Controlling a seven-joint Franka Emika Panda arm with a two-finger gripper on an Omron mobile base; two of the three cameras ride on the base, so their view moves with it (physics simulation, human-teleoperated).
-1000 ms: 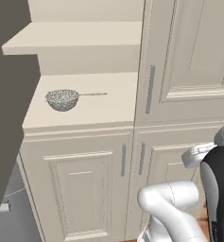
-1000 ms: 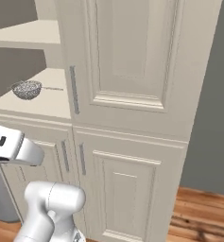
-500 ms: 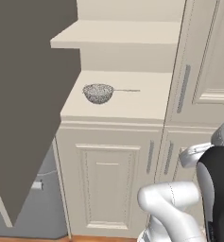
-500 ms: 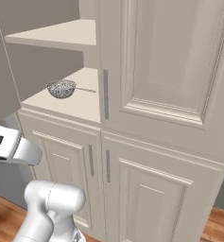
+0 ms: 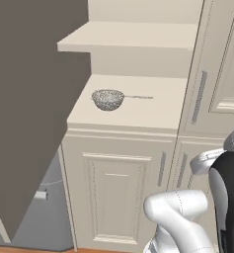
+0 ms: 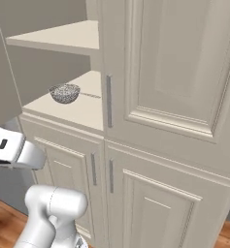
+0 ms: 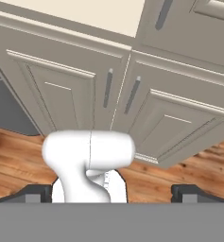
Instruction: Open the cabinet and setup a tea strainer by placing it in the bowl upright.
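The tall cream cabinet (image 5: 222, 74) (image 6: 174, 63) has its upper left compartment open. On the cream lower shelf (image 5: 138, 111) lies the tea strainer (image 5: 108, 99) (image 6: 64, 93), a grey mesh basket resting with its rim up, its thin wire handle pointing right. The bowl is out of view. My gripper (image 7: 113, 194) is open, its two dark fingertips (image 7: 38, 192) far apart, low in front of the cabinet's lower doors (image 7: 61, 94) and well below the strainer, with nothing between them.
A dark grey panel (image 5: 29, 99), the swung-out upper door, stands at the left. A second shelf (image 5: 133, 37) hangs above the strainer. Grey bar handles (image 7: 107, 87) run down the lower doors. Wooden floor (image 7: 19, 156) lies beneath.
The whole picture has slid to the right in both base views, so the camera has moved left along the cabinet. The strainer lies unmoved on its shelf.
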